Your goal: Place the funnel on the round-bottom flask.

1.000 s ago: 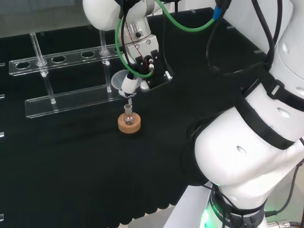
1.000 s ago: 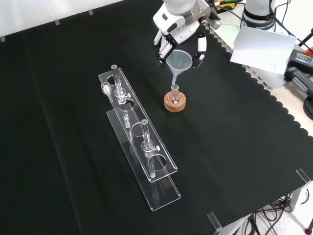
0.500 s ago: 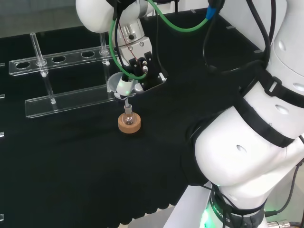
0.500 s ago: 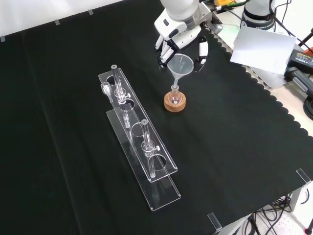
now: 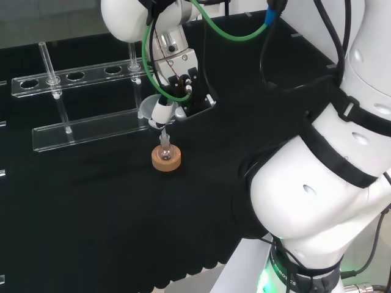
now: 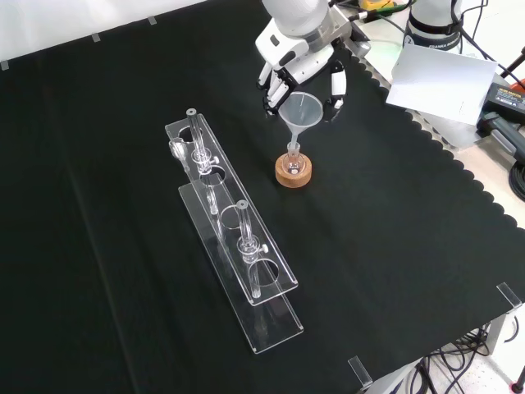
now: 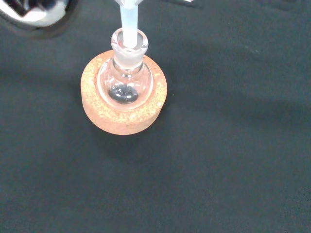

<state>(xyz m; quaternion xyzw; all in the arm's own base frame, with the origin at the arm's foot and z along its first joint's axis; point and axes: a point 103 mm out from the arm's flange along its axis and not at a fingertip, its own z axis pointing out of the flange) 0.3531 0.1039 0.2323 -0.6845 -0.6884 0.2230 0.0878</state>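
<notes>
A small clear round-bottom flask (image 5: 164,150) (image 6: 293,159) (image 7: 125,83) stands upright in a cork ring (image 5: 166,163) (image 6: 293,175) (image 7: 124,118). The clear funnel (image 5: 148,108) (image 6: 301,109) is directly above it. In the wrist view the funnel's stem (image 7: 128,22) reaches down into the flask's neck. The hand (image 5: 182,88) (image 6: 302,61) is just over the funnel, with fingers (image 6: 271,90) curled down on either side of the bowl and a white fingertip (image 5: 161,112) against it. The funnel tilts slightly. The dark cloth shows through the flask's bottom.
A long clear rack (image 5: 85,101) (image 6: 234,238) with glass tubes stands to the left of the flask in both views. White sheets of paper (image 6: 439,78) lie past the cloth's scalloped edge at the front view's upper right. The arm's white links (image 5: 317,201) fill the head view's right.
The hand has come down and a little to the left in the head view with the funnel. The stem, which hung just above the flask's neck, now sits inside it.
</notes>
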